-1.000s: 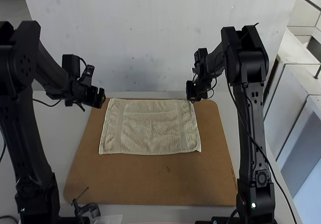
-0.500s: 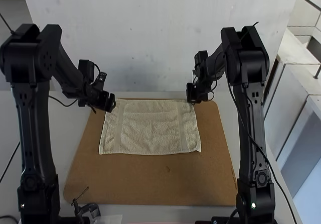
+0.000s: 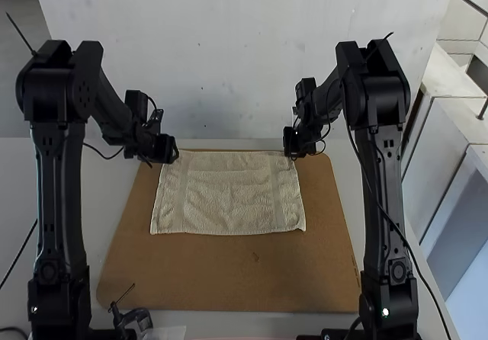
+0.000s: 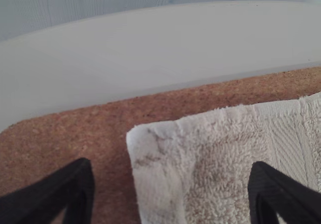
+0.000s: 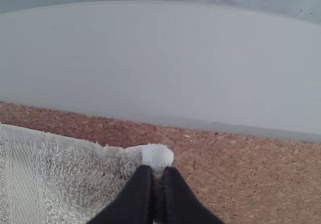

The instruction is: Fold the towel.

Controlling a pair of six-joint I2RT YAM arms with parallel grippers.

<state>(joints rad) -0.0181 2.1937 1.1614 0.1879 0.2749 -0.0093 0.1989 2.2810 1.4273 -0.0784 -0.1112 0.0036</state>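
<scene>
We see a cream-coloured towel [image 3: 229, 195] spread on a brown board [image 3: 252, 275] in the centre of the high view, its surface lightly rippled and a smoother woven band running down near each side. The towel covers the upper part of the board, which rests on a pale table [image 3: 107, 195].

At upper left of that frame, the left gripper [image 3: 174, 157] hangs at the towel's upper-left corner. In the left wrist view we find its jaws wide, the dark fingers [image 4: 75, 189] standing well apart with the corner between them and neither one clamped on the cloth.

At upper right of the high view, the right gripper [image 3: 290, 154] is at the towel's upper-right corner. The right wrist view shows us its jaws closed together on the tip of that corner, holding the cloth over the board.

Toward the lower left of the high view, we note a small black fixture [image 3: 136, 316] with a thin rod, just beside the board's edge.
</scene>
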